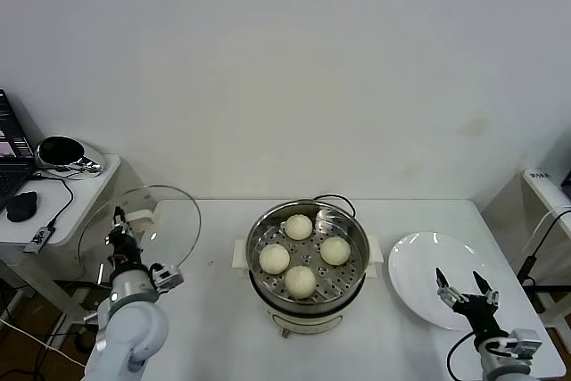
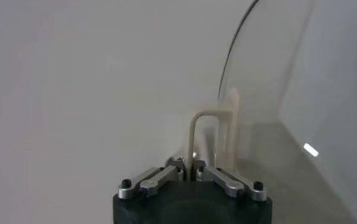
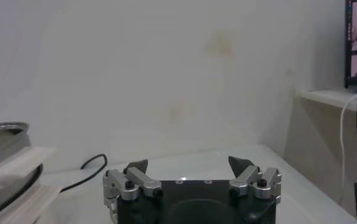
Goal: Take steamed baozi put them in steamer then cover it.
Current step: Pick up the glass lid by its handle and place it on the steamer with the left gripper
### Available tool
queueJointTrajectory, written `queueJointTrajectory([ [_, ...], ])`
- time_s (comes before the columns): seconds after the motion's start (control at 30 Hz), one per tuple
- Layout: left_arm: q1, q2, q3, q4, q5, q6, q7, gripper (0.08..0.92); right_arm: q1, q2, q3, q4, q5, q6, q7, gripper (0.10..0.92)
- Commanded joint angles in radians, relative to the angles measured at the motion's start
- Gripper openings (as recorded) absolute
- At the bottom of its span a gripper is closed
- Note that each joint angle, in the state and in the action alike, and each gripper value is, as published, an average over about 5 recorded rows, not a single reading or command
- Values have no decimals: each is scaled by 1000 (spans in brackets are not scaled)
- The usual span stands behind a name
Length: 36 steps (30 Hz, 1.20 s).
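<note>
1. Baozi (image 1: 299, 227): all four sit on the perforated tray inside the steamer (image 1: 308, 305), spaced apart in a rough diamond, so the loading step looks done and only the covering remains.
2. The cover (image 1: 169, 220) hangs in the air at the left of the worktop (image 1: 214, 327), well apart from the steamer. The left end effector (image 1: 119, 231) is clamped shut on its cream handle (image 2: 210, 131), with the glass disc held about flat below it.
3. Held this way, the cover is roughly level; its underside looks down at the table (it would need carrying over the pot and lowering before it can seat on the rim).
4. The right end effector (image 1: 467, 289) waits low at the right, over the near edge of the empty white plate (image 1: 419, 265), its jaws spread wide and holding nothing.
</note>
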Motion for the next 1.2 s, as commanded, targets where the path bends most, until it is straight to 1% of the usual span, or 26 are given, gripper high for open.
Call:
queueJointTrajectory([
  [0.03, -106, -165, 239, -126, 286, 99, 210, 140, 10, 12, -7, -5, -36, -22, 12, 823],
  [0.2, -138, -283, 441, -67, 341, 101, 216, 140, 30, 24, -18, -26, -59, -21, 16, 823],
  [0.33, -185, -328, 512, -27, 338, 102, 223, 140, 24, 34, -22, -29, -71, -20, 17, 823],
  [0.53, -235, -330, 619, -16, 246, 104, 224, 140, 12, 37, -25, -44, -79, -10, 13, 823],
  [0.6, -237, -334, 648, -16, 223, 104, 225, 140, 19, 34, -26, -49, -81, -11, 14, 823],
  [0.73, -222, -349, 662, -3, 219, 104, 214, 140, 31, 34, -28, -52, -81, -15, 15, 823],
  [0.97, -180, -348, 665, 23, 401, 104, 299, 140, 44, 28, -39, -69, -84, -12, 13, 823],
  [1.2, -181, -344, 657, 46, 455, 103, 328, 140, 53, 28, -49, -75, -90, -11, 12, 823],
])
